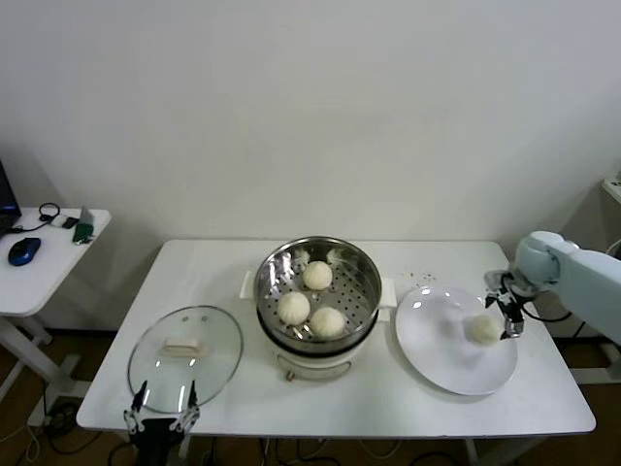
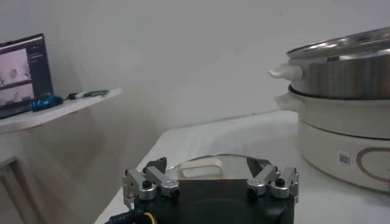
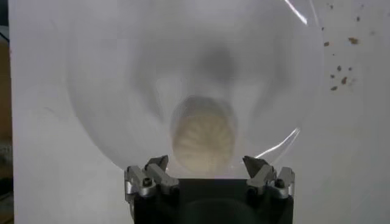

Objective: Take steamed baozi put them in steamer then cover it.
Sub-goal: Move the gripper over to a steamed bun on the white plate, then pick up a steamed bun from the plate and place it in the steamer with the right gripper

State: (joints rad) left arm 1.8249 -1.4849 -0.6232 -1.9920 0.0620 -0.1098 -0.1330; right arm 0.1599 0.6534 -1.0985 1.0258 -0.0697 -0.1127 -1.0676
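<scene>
Right of the steamer (image 1: 317,291), on the plate (image 1: 437,364), the last baozi (image 1: 482,329) lies below the right gripper's (image 1: 508,318) spread fingers, seemingly untouched: close gently, lift straight.

My white table (image 1: 388,388) carries three things: the glass lid (image 1: 184,356) lying flat just ahead of my left fingers (image 1: 139,400), the steamer (image 1: 317,301) mid-table, and a white plate (image 1: 441,354) below my right fingers (image 1: 511,325).
</scene>
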